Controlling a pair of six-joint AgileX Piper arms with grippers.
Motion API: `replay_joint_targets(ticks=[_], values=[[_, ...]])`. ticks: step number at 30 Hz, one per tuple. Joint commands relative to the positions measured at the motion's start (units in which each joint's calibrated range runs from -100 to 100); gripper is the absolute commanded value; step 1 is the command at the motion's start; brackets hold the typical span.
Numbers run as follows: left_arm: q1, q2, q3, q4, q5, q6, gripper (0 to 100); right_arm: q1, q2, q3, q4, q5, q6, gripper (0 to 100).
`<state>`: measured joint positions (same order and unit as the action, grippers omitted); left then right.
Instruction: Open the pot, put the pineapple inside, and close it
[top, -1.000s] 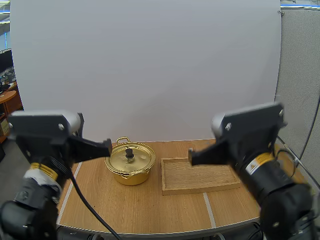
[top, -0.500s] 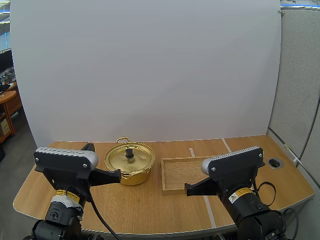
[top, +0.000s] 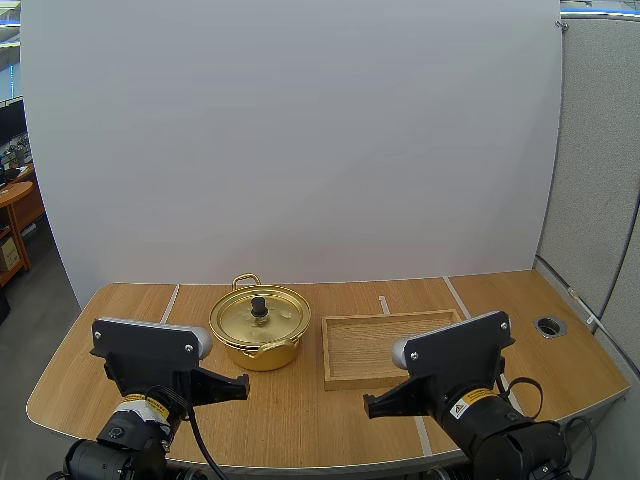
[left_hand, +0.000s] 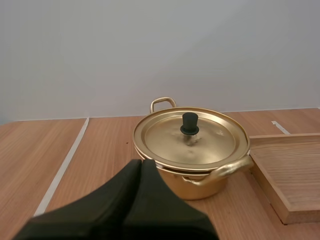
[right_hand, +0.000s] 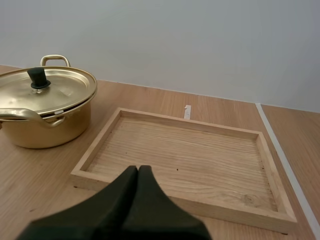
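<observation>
Left gripper (left_hand: 137, 172): fingers pressed together into one dark wedge, holding nothing, pointed at the pot from the near side of the table. A second ago this arm stood high and close to the pot; it has since dropped and drawn back toward its base.

Right gripper (right_hand: 137, 175): fingers likewise pressed together, empty, aimed over the near rim of the tray. It too has lowered and pulled back within the last second.

Pot (top: 259, 327): gold, upright, two loop handles, left of the tray and just beside it. Unmoved over the second.

Lid (left_hand: 191, 137): seated flat on the pot, black knob (left_hand: 189, 123) up. Unmoved.

Tray (top: 352, 342): wooden, shallow, nothing lying in it.

Table (top: 300, 420): wood, carrying the pot and tray.

Pineapple: none on the table or tray. With the lid on, whether it lies inside the pot cannot be told.

Reading: both arms backing off to a low rest, empty, with the pot shut, fits a finished job with the fruit sealed inside; it equally fits a closed pot awaiting a fruit that has not been set out.
</observation>
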<state>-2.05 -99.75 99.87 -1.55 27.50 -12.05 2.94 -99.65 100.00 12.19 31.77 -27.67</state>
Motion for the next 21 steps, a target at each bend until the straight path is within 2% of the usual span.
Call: replay_joint_targets(ticks=[1, 21], values=[[0.01, -0.2, 0.1, 0.3, -0.1, 0.0, 0, -0.2, -0.3, 0.0, -0.6, -0.1, 0.1, 0], [0.26, -0.2, 0.1, 0.3, -0.1, 0.2, 0, -0.2, -0.3, 0.0, -0.6, -0.5, 0.1, 0]])
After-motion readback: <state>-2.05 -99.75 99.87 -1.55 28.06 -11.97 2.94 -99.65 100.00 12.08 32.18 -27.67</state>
